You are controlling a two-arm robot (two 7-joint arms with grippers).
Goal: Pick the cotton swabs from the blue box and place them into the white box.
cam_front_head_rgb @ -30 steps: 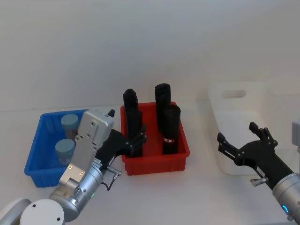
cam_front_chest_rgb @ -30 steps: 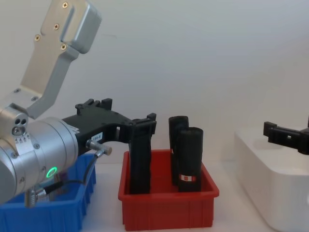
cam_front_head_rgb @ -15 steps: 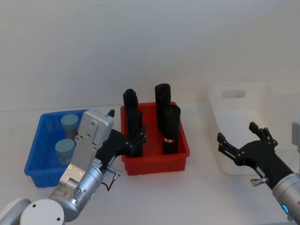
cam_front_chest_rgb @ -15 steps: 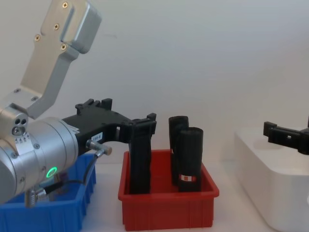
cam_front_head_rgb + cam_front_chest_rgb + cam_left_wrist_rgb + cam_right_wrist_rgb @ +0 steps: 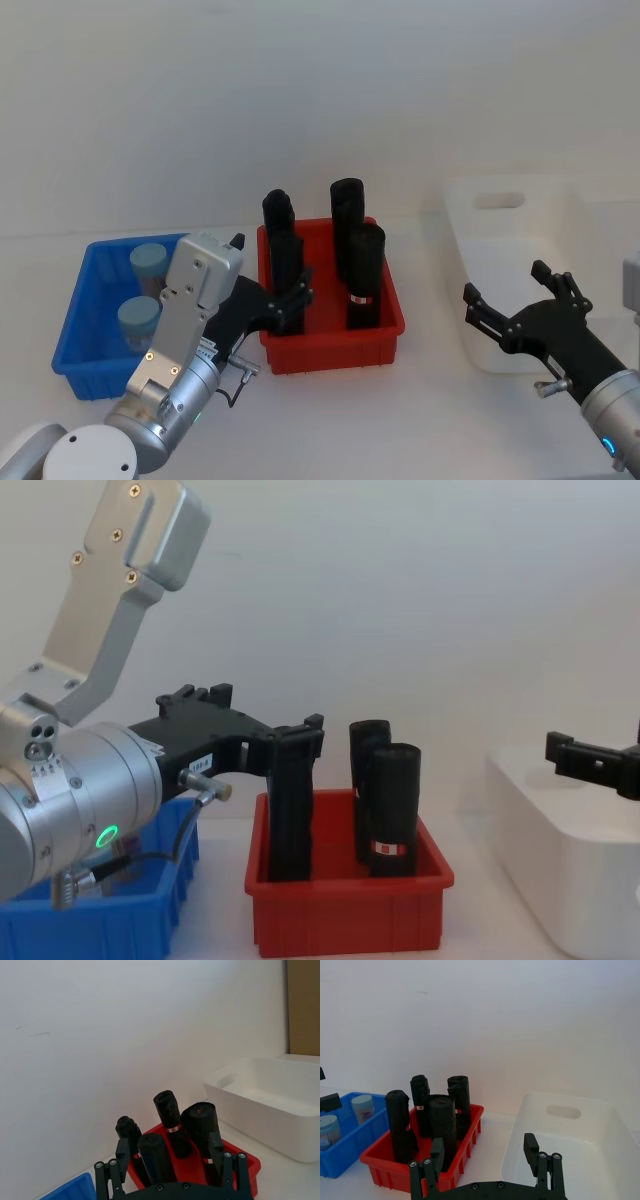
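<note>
While the cotton swabs (image 5: pixel 139 318) sit in the blue box (image 5: pixel 75 330), the left gripper (image 5: pixel 272 272) hangs spread-fingered at the red bin's (image 5: pixel 330 355) left rim, the right gripper (image 5: pixel 512 285) likewise spread at the white box's (image 5: pixel 470 240) near edge.

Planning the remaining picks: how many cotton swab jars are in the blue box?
2. One cotton swab jar sits at the blue box's far end, the other near its middle. The left arm hides the box's right part, so more may be there.

Tabletop (image 5: pixel 400 420), probably white; blue box (image 5: pixel 70 335) left, red bin (image 5: pixel 330 352) centre, white box (image 5: pixel 465 250) right
</note>
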